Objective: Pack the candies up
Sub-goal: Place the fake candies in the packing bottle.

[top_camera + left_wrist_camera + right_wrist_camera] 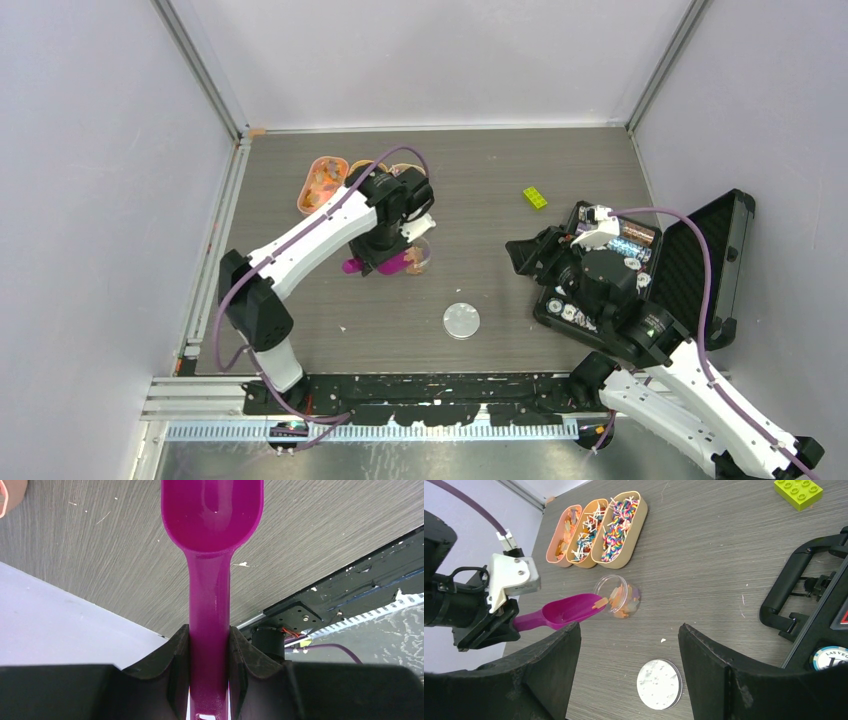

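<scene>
Three tan trays (596, 530) of candies stand at the far left; one holds orange sweets (561, 535), the others mixed colours (616, 525). My left gripper (210, 640) is shut on the handle of a magenta scoop (212, 515). In the right wrist view the scoop's (559, 612) tip is at the mouth of a small clear jar (621, 597) holding several orange candies, with one orange candy (600, 603) on the tip. In the left wrist view the scoop's bowl looks empty. My right gripper (628, 645) is open and empty to the right of the jar's round lid (659, 684).
An open black case (700, 265) with poker chips (829, 657) lies at the right, its handle (794, 595) towards the middle. A yellow-green toy brick (534, 198) lies behind it. The lid (461, 321) lies near the front middle. Grey walls close in on three sides.
</scene>
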Motion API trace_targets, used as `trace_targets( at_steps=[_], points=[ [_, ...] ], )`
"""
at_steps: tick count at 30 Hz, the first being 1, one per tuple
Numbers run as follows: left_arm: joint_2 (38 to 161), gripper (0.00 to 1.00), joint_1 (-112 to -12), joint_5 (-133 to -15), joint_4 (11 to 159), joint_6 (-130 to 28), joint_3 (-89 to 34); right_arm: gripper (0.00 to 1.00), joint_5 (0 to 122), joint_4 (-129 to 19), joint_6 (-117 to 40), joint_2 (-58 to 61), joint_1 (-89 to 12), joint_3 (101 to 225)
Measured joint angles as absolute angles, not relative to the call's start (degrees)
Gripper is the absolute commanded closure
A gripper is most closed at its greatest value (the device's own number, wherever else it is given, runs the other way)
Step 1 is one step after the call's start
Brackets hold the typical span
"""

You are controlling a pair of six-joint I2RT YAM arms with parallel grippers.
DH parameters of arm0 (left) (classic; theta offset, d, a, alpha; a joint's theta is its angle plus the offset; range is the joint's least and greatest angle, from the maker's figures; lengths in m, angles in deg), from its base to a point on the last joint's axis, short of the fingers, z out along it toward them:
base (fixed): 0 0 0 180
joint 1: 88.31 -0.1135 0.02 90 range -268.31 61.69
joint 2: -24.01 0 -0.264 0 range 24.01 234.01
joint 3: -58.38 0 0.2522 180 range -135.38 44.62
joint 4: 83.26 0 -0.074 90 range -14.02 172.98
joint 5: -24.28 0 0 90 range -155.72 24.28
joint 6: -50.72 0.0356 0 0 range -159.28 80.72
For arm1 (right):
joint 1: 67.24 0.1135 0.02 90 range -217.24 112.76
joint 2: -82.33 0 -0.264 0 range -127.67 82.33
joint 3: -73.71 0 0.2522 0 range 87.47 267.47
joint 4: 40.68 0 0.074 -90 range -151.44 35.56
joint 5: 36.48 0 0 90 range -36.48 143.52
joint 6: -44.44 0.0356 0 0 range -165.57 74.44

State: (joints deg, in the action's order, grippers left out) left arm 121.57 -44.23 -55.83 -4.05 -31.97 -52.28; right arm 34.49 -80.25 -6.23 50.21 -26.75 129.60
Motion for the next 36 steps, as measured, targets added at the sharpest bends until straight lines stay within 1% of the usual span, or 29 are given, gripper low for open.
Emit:
trace_targets(
  at_steps=[8,22,25,29,32,36],
  points=[
    [125.15,1.0,-43.75,-54.36,-5.42,-32.02,-55.95,0.24,34.51,-80.2,-6.23,50.21,-26.75,129.14],
    [124.72,1.0,-43.75,-53.86,-5.01,-31.49,-57.88,0.24,34.88,-80.2,-6.45,50.32,-26.75,128.7],
    [121.85,1.0,-44.56,-54.21,-2.82,-31.36,-56.94,0.25,36.33,-79.55,-7.04,50.6,-26.75,128.37],
    [114.6,1.0,-47.45,-56.94,1.77,-31.21,-53.57,0.25,39.08,-77.69,-8.64,50.45,-26.75,127.63],
    [107.73,1.0,-51.66,-60.83,6.1,-30.92,-49.24,0.27,41.26,-75.59,-10.25,49.99,-26.75,127.08],
    [98.6,1.0,-58.83,-69.95,12.0,-30.88,-41.9,0.3,45.26,-71.17,-13.84,47.98,-26.68,127.0]
  ],
)
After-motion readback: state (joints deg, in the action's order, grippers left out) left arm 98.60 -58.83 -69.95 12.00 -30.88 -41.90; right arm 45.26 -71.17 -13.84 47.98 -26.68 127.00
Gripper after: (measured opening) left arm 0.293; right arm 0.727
